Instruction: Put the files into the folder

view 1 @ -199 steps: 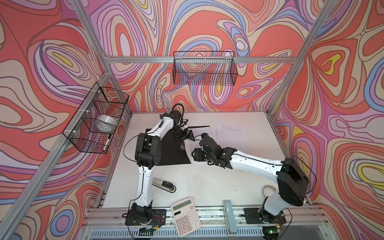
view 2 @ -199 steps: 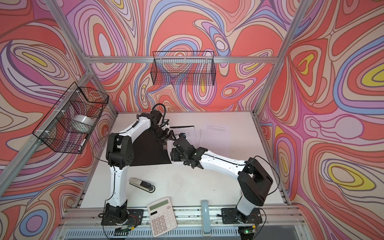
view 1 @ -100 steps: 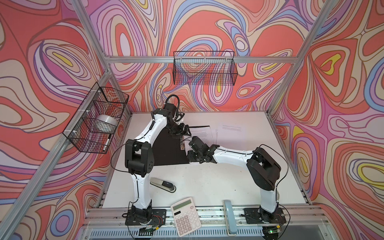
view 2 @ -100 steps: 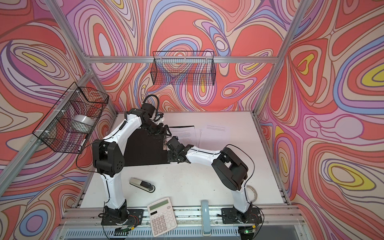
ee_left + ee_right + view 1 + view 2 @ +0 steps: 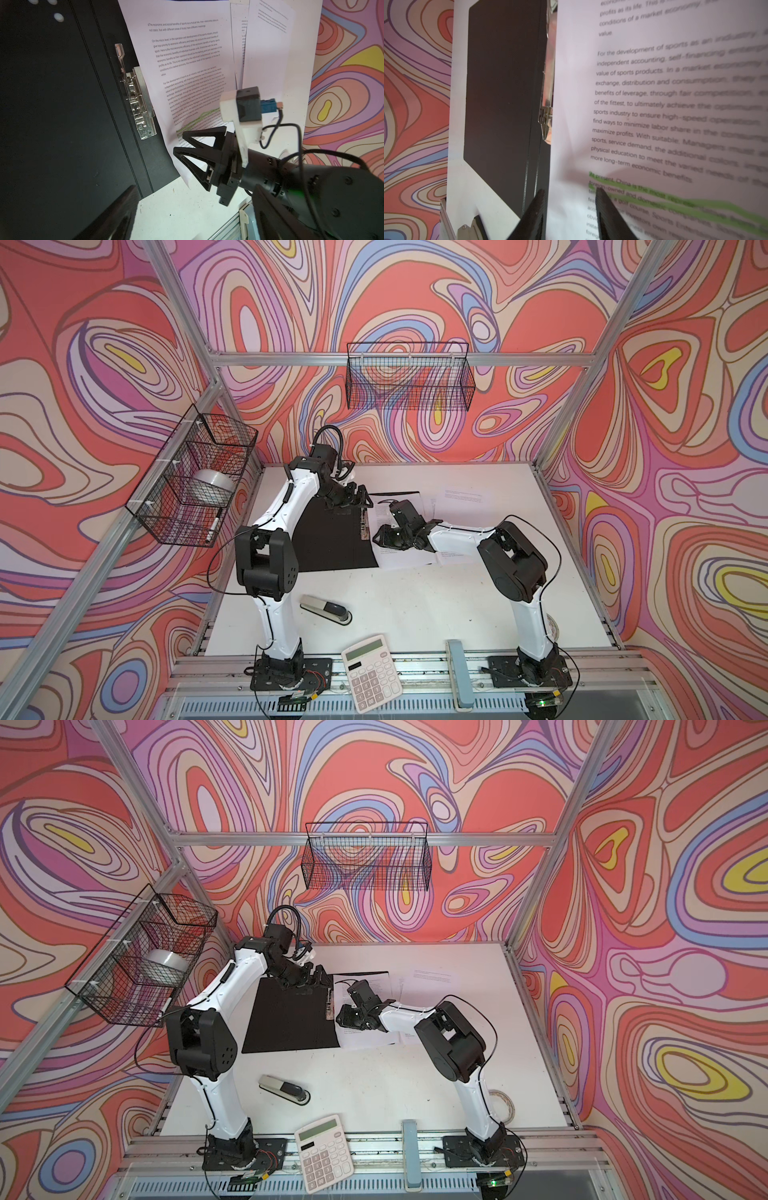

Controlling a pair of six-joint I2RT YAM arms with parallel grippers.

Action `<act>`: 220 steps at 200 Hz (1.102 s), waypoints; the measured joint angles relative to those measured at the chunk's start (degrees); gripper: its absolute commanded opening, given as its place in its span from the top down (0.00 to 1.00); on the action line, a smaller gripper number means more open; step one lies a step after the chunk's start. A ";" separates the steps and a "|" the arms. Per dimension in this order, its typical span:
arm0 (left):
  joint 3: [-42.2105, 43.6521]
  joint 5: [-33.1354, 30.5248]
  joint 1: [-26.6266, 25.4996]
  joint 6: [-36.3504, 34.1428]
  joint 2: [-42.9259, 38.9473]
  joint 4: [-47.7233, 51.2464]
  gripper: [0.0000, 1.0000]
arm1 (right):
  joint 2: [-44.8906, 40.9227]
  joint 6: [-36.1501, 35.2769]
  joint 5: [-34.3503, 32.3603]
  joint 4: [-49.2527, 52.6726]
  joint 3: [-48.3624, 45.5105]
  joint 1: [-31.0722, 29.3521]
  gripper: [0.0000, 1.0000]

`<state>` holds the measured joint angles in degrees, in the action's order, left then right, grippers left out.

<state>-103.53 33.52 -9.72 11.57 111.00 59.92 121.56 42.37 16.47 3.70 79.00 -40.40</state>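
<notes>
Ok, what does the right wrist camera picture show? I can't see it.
A white printed sheet with a green highlighted band fills most of the picture, its edge between the two black fingers of the partly open right gripper. Beside it lies the open black folder with a metal clip.

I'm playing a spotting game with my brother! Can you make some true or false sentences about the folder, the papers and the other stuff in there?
1. The folder lies open with its black inside up. True.
2. The top sheet has a pink band. False: its band is green.
3. The calculator lies at the back of the table. False: it sits at the front edge.
4. The right gripper is at the top sheet's edge, fingers apart. True.
5. The stapler lies on the folder. False: it lies on bare table, apart from the folder.
6. A roll sits in a wire basket on the side wall. True.
</notes>
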 measured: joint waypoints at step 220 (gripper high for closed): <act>4.87 4.20 0.33 0.70 -0.57 -2.54 0.14 | 12.61 9.22 15.80 -13.33 10.34 8.04 0.54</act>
<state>-98.65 37.71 -9.39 12.27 110.43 57.39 134.17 51.59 32.27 -9.63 89.34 -32.36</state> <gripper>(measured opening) 0.860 0.456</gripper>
